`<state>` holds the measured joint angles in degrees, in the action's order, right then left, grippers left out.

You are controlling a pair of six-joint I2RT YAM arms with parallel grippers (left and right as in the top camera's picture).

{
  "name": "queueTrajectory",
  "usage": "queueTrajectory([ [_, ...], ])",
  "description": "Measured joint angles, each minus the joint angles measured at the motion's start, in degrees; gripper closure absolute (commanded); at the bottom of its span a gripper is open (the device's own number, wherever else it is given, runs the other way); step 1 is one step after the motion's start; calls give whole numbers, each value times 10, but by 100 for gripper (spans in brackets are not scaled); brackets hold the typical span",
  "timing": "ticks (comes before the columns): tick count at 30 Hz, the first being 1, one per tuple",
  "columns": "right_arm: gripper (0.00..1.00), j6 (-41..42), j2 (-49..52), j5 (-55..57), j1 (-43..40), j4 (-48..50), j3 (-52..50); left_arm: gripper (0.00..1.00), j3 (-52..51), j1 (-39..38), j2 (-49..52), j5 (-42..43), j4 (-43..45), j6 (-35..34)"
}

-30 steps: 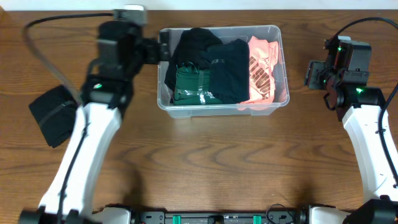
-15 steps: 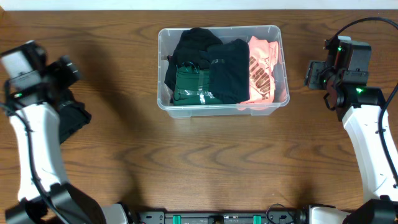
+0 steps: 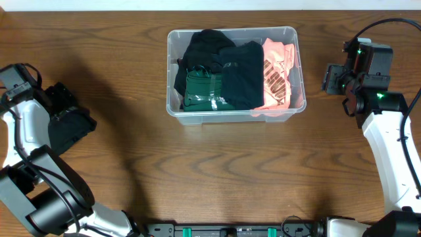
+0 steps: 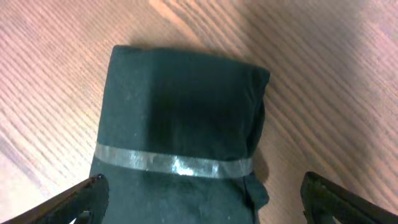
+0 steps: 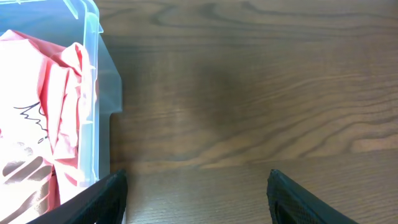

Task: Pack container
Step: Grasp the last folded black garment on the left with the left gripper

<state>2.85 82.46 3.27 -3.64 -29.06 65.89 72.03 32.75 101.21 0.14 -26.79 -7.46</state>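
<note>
The clear plastic container (image 3: 197,116) stands at the back middle of the table. It holds a black garment (image 3: 207,46), a dark green one (image 3: 200,89), a folded black one (image 3: 245,72) and a pink one (image 3: 279,69). A folded dark garment (image 3: 71,131) bound with a clear tape band (image 4: 177,165) lies at the far left. My left gripper (image 3: 64,106) hangs over it, open, its fingers (image 4: 84,198) either side of the garment's near end (image 4: 180,112). My right gripper (image 3: 332,79) is open over bare wood just right of the container's wall (image 5: 93,74), with nothing between the jaws (image 5: 196,199).
Brown wooden table (image 3: 217,171). The pink garment (image 5: 43,112) bulges against the container's right wall. Black cables trail from both arms at the back corners.
My left arm has swung from the container's left side out to the far left, over the folded dark garment. The right arm has not moved.
</note>
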Motion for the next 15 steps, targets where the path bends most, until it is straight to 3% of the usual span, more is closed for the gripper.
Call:
queueTrajectory([
  [15,30,0,0,0,0,-2,0,2,0,-75,45,-51,27,0],
])
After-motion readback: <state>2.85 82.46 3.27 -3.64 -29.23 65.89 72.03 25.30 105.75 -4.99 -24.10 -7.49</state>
